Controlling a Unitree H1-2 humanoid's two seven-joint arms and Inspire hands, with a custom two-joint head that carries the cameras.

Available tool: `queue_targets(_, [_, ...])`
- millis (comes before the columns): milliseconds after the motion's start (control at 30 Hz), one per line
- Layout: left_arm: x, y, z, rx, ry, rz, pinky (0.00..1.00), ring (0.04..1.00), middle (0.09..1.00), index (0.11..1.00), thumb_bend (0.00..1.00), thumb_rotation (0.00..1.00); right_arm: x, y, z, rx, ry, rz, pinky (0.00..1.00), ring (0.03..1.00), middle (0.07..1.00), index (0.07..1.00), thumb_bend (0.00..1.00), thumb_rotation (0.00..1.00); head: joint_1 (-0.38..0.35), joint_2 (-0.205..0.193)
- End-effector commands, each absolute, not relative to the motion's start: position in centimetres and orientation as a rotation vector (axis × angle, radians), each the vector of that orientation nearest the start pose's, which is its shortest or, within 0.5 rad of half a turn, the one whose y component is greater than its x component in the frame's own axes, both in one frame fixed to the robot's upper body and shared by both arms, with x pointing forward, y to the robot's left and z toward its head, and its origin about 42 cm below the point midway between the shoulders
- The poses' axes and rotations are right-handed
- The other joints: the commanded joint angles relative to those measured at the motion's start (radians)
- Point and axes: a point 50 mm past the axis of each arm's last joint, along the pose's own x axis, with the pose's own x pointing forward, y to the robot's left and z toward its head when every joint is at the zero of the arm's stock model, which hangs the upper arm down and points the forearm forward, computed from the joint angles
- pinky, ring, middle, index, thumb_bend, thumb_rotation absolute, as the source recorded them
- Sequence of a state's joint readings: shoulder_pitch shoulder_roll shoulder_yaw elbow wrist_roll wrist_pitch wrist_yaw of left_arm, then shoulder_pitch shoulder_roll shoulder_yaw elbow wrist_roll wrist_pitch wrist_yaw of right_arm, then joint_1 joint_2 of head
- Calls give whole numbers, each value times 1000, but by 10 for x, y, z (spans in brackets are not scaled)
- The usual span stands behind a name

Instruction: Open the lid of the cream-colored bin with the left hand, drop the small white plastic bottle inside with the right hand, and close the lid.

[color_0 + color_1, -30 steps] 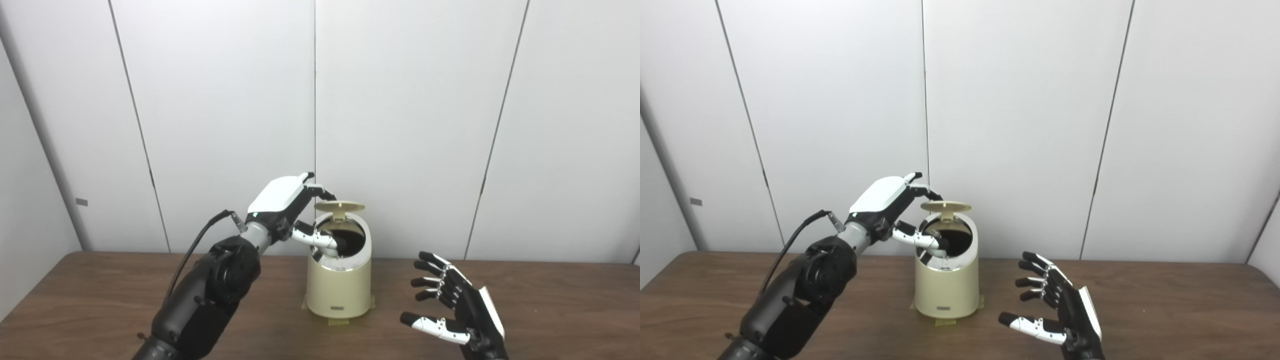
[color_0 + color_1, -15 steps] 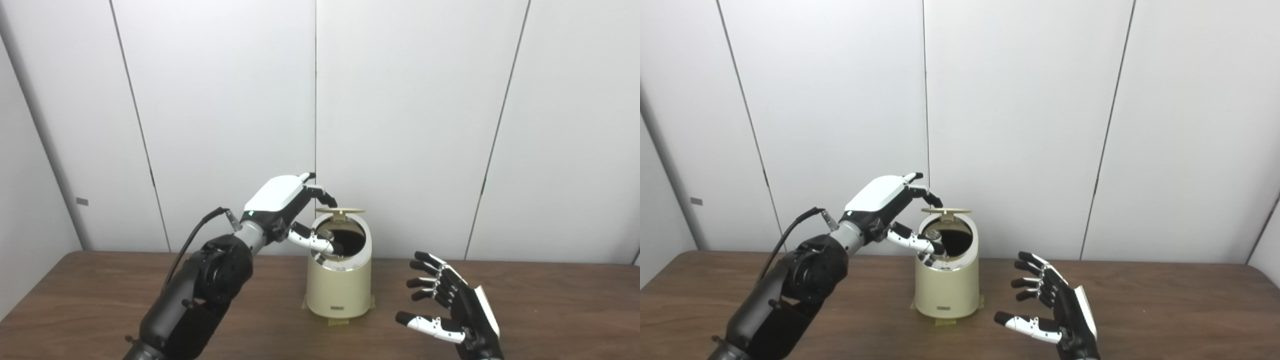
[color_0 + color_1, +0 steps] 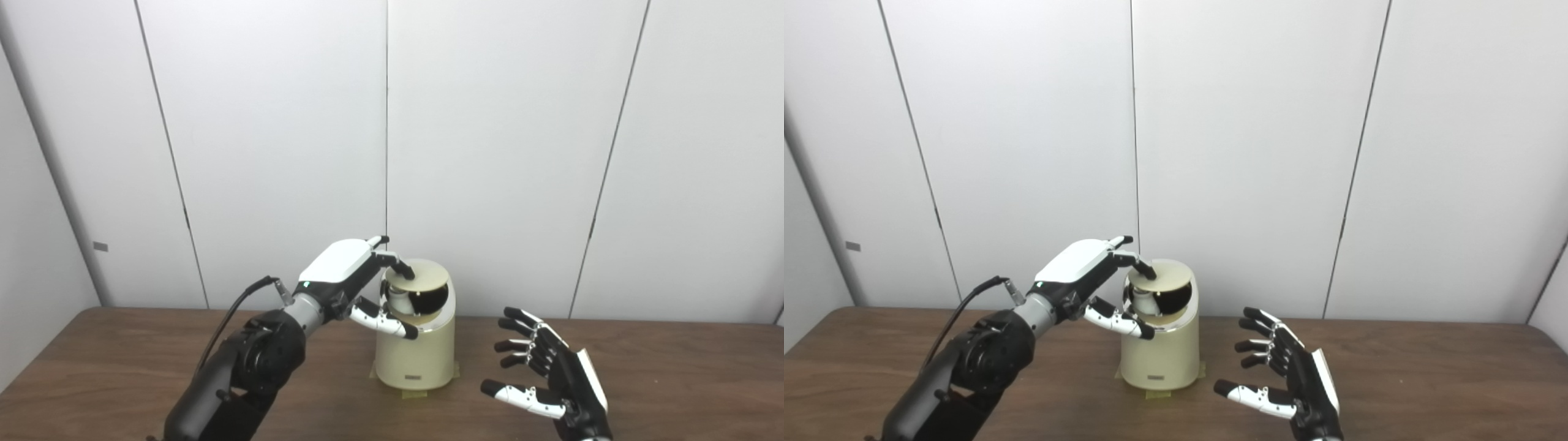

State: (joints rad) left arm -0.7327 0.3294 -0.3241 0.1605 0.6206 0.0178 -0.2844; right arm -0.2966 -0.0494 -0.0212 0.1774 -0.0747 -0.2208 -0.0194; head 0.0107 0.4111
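Observation:
The cream-colored bin (image 3: 416, 358) stands at the middle of the table. Its round lid (image 3: 424, 278) is tilted low over the mouth, leaving a dark gap at the front. In that gap shows a small white shape (image 3: 399, 299), likely the bottle, inside the bin. My left hand (image 3: 343, 272) reaches over from the left with its fingertips (image 3: 403, 269) on the lid's top edge. Its thumb (image 3: 386, 321) is spread apart in front of the bin's rim, holding nothing. My right hand (image 3: 551, 380) hovers open and empty to the right of the bin, palm turned inward.
The brown wooden table (image 3: 122, 367) runs up to a white panelled wall close behind the bin. Bits of yellow tape (image 3: 413, 394) sit at the bin's base. A black cable (image 3: 236, 303) loops from my left wrist.
The lid has swung down from nearly level and raised to a low tilt over the mouth. My left hand dropped with it and its thumb came out of the opening. The right hand drifted slightly left.

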Motion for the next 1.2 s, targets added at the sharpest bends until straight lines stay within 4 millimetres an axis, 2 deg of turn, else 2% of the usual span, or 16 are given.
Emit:
queue_targets(0, [459,169,325,1162,-555,-392,1000,998,779,726,1000,429,384,-202,185,-99,-423,35,522,631,768,770,827,170,0,2])
queue_targets(433, [451,166,318,1146,-552,-434,1000,996,791,723,1000,412,383,-199,187,-122,-430,29,511,617,758,765,836,188,-8,12])
queue_targets(567, [450,165,316,1146,-547,-447,1000,998,790,722,1000,375,384,-199,188,-117,-432,29,509,619,763,768,833,178,-10,15])
queue_targets(800, [448,162,307,1284,-543,-477,1000,977,772,732,989,404,382,-200,189,-124,-434,31,508,621,761,771,822,171,-11,26])
queue_targets(967, [446,158,294,1421,-548,-497,1000,977,795,768,973,435,381,-199,190,-130,-434,33,511,617,758,769,828,192,-16,33])
queue_targets(1167, [444,156,281,1496,-501,-531,1000,978,808,783,978,427,381,-199,191,-123,-436,34,512,623,762,772,824,182,-19,38])
